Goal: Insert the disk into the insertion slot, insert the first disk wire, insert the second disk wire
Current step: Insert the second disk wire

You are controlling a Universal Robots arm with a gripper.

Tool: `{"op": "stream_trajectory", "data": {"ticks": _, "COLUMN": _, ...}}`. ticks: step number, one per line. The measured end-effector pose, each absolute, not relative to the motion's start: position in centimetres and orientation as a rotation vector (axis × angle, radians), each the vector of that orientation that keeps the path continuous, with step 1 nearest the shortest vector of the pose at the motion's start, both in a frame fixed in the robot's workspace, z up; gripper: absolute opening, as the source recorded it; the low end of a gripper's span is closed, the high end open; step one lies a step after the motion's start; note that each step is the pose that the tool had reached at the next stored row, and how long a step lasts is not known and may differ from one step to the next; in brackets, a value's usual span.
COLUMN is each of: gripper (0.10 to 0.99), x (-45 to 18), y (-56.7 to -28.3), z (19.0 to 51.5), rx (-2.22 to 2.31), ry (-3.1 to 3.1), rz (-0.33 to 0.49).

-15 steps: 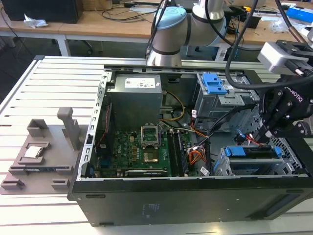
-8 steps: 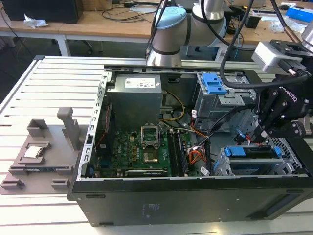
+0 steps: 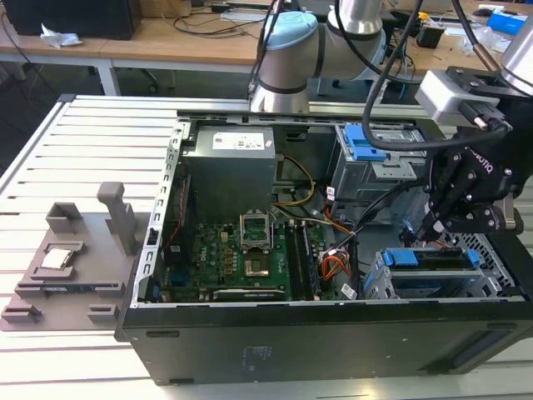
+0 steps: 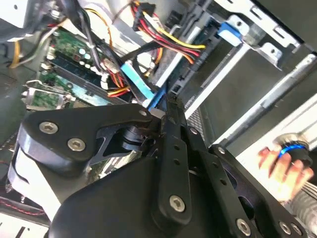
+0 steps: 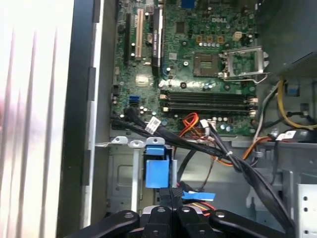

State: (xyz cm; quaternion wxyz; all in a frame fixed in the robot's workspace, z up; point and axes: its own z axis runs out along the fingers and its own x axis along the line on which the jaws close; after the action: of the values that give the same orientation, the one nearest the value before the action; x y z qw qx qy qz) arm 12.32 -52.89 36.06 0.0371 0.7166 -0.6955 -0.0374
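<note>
An open black steel computer case (image 3: 291, 350) lies on its side on the white slatted bench (image 3: 83, 133). In the corner on the exterior view's right, the silver hard drive in its bright blue plastic carrier bracket (image 3: 420, 258) lies flat inside the silver perforated sheet-metal drive cage (image 3: 375, 283) and looks already seated. The bracket's visible blue edge runs across that view from left to right, and I take the drive's long axis to follow it, though the cage hides too much to be sure. Just above the cage hangs the black claw (image 3: 426, 232). In both wrist views its fingers are pressed together (image 4: 166, 104) (image 5: 171, 194) on the end of a flat light-blue strip (image 4: 136, 82) (image 5: 200, 196). I take that strip for the tab on the plug of the thin red cable (image 5: 210, 171), which curves in toward the fingertips; the plug itself is hidden. The strip's long axis runs sideways from the fingertips, to the right in the first wrist view. Such a cable should be light and limp, its plug small, stiff and easily cocked, so the plug body is the place to grip, never the cord. The drive is heavy, rigid and shock-shy, best held by the bracket's sides.
</note>
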Motion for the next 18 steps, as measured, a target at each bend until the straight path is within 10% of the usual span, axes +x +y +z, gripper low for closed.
{"op": "stream_trajectory", "data": {"ticks": 18, "gripper": 0.106, "x": 11.96, "y": -53.01, "z": 35.71, "rx": 2.031, "ry": -2.282, "rz": -0.084}}
